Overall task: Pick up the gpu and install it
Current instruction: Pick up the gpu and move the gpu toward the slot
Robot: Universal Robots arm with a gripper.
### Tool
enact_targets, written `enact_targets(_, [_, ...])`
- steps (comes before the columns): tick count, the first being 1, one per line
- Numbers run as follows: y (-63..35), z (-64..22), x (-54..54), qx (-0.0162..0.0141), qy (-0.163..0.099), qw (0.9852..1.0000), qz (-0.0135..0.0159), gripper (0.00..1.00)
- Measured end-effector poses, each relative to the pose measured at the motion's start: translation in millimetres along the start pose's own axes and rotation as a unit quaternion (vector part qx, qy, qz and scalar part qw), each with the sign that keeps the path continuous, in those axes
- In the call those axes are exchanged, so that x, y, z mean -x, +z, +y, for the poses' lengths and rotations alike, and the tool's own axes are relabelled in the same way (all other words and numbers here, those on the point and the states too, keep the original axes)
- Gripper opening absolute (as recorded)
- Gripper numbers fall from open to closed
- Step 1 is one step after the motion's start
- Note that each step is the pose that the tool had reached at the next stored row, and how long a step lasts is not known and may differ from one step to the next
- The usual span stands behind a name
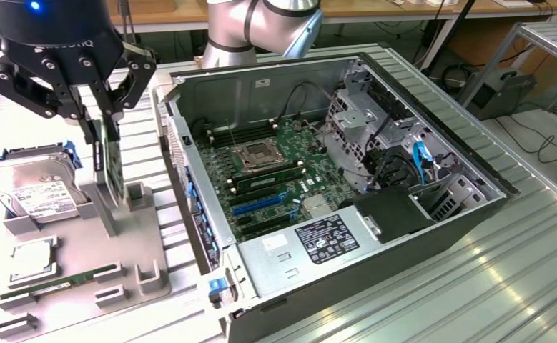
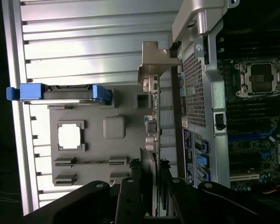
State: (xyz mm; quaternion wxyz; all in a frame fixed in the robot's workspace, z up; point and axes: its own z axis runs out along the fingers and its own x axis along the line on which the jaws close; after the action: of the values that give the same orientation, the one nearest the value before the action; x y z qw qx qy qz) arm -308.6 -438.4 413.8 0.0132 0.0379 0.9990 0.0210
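The gripper [image 1: 104, 130] hung over the grey fixture tray [image 1: 149, 246] at the exterior view's left, beside the open computer case [image 1: 392, 214]; its black fingers [image 1: 124, 89] were drawn in about halfway, neither wide apart nor pressed together, and pinched the top edge of the gpu [image 1: 114, 175] from both flat sides; the gpu stood upright, a thin black card set edge-down over the tray, with its lower end at a raised slot block of the fixture; whether that end still sat in the slot or hung just clear of it could not be told; in the wrist view the same card [image 2: 152, 135] ran edge-on away from the gripper [image 2: 151, 189], its silvery bracket [image 2: 149, 70] at the far end, just beside the perforated wall of the case; on the tray, the hard drive [image 1: 30, 189] with its blue rails stood in its holder at the exterior view's left of the gpu, the processor chip [image 1: 32, 259] lay flat nearer the camera, and the green memory stick [image 1: 58, 282] lay nearer still; inside the case the motherboard [image 1: 269, 182] lay exposed, its processor socket [image 1: 259, 153] near the middle.
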Motion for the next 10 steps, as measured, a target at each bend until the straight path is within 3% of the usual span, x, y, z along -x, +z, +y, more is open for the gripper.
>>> enact_targets(10, [-11.5,0.5,0.3,0.0000,0.000,1.0000,0.0000,0.26])
